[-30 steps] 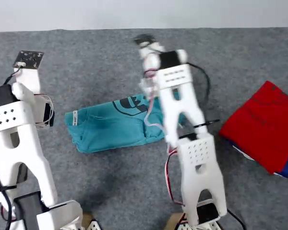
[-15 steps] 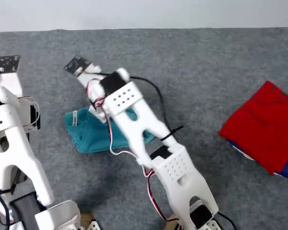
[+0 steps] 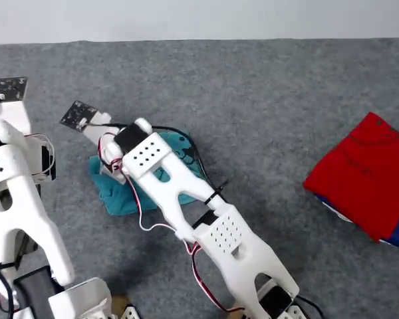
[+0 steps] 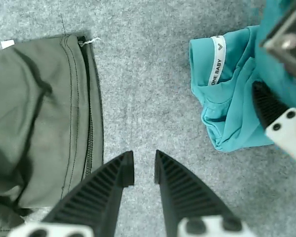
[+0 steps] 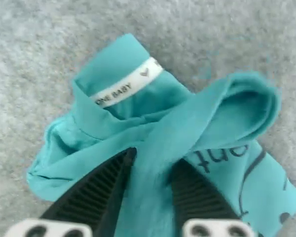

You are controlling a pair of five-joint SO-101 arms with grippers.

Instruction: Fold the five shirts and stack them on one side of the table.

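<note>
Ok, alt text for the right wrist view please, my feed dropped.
The right gripper is open around a fold of the teal shirt, which lies bunched on the grey table. Its white neck label faces up just past the gripper.

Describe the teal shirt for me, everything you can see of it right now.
The teal shirt looks like soft knit fabric, with a white neck label inside the collar and dark print on the front. It lies bunched and partly folded over itself on the grey table, left of centre in the high view, apart from the olive garment nearby. A fold of it runs between the jaws of the right gripper, whose arm covers much of it from above.
</note>
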